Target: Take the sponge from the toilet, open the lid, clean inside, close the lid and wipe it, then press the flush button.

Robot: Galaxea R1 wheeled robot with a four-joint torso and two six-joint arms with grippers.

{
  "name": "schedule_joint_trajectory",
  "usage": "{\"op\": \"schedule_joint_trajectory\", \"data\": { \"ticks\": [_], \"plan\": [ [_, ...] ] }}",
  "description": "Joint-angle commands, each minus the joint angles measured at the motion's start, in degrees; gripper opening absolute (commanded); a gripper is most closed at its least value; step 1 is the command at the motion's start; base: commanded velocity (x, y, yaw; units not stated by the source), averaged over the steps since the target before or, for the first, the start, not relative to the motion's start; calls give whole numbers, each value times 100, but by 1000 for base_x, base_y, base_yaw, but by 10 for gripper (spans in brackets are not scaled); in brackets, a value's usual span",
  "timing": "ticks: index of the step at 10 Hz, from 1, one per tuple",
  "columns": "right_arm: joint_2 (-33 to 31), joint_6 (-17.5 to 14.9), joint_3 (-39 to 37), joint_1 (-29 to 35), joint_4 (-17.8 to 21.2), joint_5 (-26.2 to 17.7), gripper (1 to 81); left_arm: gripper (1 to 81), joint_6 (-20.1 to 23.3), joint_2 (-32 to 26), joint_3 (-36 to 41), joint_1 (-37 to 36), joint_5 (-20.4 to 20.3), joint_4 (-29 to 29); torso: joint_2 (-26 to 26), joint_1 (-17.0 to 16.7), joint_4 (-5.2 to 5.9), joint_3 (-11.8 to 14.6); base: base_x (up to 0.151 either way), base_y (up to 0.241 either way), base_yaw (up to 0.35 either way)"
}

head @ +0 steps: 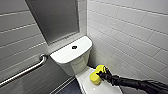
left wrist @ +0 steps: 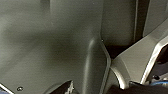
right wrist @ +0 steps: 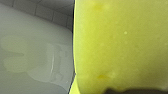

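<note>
The white toilet has its tank (head: 67, 53) below the window, with the small dark flush button (head: 74, 47) in the middle of the tank top. The lid (head: 85, 82) lies shut in front of the tank. My right gripper (head: 101, 73) comes in from the right, shut on the yellow sponge (head: 96, 75), and the sponge rests on the back part of the lid. Up close, the sponge (right wrist: 120, 45) sits over the glossy white lid (right wrist: 30, 37). One dark fingertip (left wrist: 67, 87) of my left gripper shows before plain grey panels, holding nothing.
A steel grab bar (head: 25, 71) slants along the tiled wall on the left. A grey window panel (head: 55, 17) sits above the tank. The white tiled wall (head: 130, 30) stands close on the toilet's right. Dark floor (head: 72, 88) shows left of the bowl.
</note>
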Motion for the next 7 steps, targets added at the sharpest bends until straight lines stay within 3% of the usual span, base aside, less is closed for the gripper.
{"op": "schedule_joint_trajectory", "data": {
  "ticks": [1, 4, 7],
  "plan": [
    [568, -43, -695, 910, 38, -1147, 10, 811, 21, -81, 66, 71, 490, -81, 0, 0, 0, 0, 0, 0, 0],
    [1008, -34, -1495, 690, -33, -1666, 10, 811, 21, -81, 66, 71, 490, -81, 0, 0, 0, 0, 0, 0, 0],
    [1210, -34, -1539, 488, -120, -1657, 10, 811, 21, -81, 66, 71, 490, -81, 2, 0, 0, 0, 0, 0, 0]
  ]
}}
